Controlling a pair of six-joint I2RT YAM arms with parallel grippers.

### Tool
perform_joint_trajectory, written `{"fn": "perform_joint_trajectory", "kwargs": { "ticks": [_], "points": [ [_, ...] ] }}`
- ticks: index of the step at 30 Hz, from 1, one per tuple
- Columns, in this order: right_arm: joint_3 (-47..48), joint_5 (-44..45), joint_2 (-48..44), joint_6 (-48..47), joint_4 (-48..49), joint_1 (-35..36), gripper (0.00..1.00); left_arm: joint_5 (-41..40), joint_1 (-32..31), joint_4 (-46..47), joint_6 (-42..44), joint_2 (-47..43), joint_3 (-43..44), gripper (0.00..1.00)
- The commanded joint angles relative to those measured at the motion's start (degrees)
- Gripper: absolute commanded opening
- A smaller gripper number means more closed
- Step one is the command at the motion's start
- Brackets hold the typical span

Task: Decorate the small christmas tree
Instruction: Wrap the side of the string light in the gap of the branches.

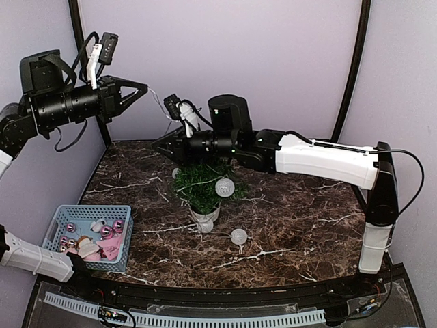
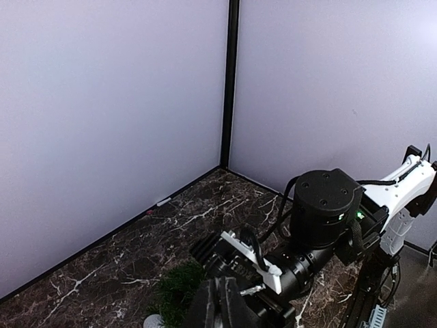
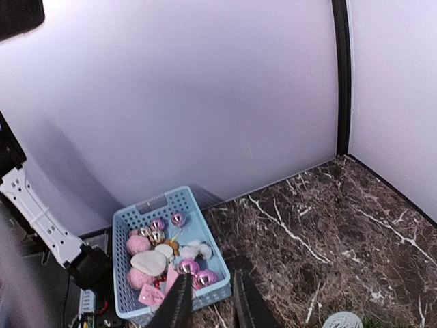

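The small christmas tree (image 1: 203,183) stands in its white pot (image 1: 205,219) at the table's middle. A white glitter ball (image 1: 224,186) hangs on its right side. A second white ball (image 1: 238,236) lies on the table in front of it. My right gripper (image 1: 160,145) hovers just above and left of the treetop, open and empty; in the right wrist view (image 3: 208,301) its fingers stand apart. My left gripper (image 1: 141,89) is raised high at the upper left, shut on a thin white string. In the left wrist view (image 2: 222,297) it looks across at my right arm.
A blue basket (image 1: 54,232) at the front left holds pink balls, pink pompoms and white ornaments; it also shows in the right wrist view (image 3: 194,205). A small white ball (image 1: 175,173) sits by the tree's left side. Purple walls close in the back and sides.
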Motion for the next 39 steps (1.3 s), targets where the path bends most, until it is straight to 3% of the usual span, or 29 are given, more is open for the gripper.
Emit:
{"fn": "perform_joint_trajectory", "kwargs": {
  "ticks": [1, 2, 3, 6, 9, 11, 12, 14, 16, 19, 24, 33, 39],
  "points": [
    [1.0, -0.3, -2.5, 0.9, 9.1, 0.3, 0.28, 3.7, 0.2, 5.4, -1.0, -1.8, -3.5, 0.0],
    [0.7, -0.2, -2.6, 1.1, 9.9, 0.3, 0.38, 3.9, 0.2, 5.8, -1.2, -2.2, -3.8, 0.0],
    [0.5, 0.4, -2.6, 1.4, 10.3, 0.3, 0.38, 4.0, 0.2, 6.4, -1.6, -2.3, -4.3, 0.0],
    [0.2, 1.9, -2.5, 2.1, 11.3, 0.1, 0.03, 4.0, 0.3, 6.9, -2.0, -2.9, -4.8, 0.0],
    [0.2, 3.2, -3.6, 4.4, 12.8, 0.0, 0.0, 1.6, 0.2, 8.1, -2.4, -4.4, -8.0, 0.06],
    [0.6, 5.1, -4.8, 6.0, 13.4, 0.0, 0.0, -0.8, 0.2, 10.5, -2.4, -6.4, -13.3, 0.34],
    [1.0, 5.9, -5.5, 6.5, 13.4, 0.0, 0.0, -2.0, 0.3, 11.7, -2.6, -7.2, -15.8, 0.6],
    [2.1, 7.0, -6.7, 7.5, 13.0, 0.0, 0.0, -7.1, 0.2, 16.2, -3.7, -9.5, -25.1, 0.86],
    [3.0, 8.1, -7.9, 8.3, 12.5, 0.0, 0.0, -10.2, 0.2, 19.6, -5.5, -11.9, -31.5, 0.97],
    [3.9, 9.5, -9.8, 9.6, 12.1, 0.0, 0.0, -11.5, 0.2, 25.1, -8.8, -15.8, -39.5, 0.99],
    [5.1, 9.1, -11.8, 11.6, 12.0, 0.0, 0.0, -5.9, 0.2, 39.3, -13.6, -17.3, -51.2, 0.99],
    [6.2, 6.0, -13.1, 13.2, 10.6, 0.1, 0.0, 9.3, 0.3, 53.1, -16.1, -6.5, -51.4, 0.99],
    [5.8, 6.1, -14.0, 12.7, 9.6, 0.1, 0.0, 17.0, 0.3, 56.5, -16.9, -1.4, -49.9, 0.98]
  ]
}}
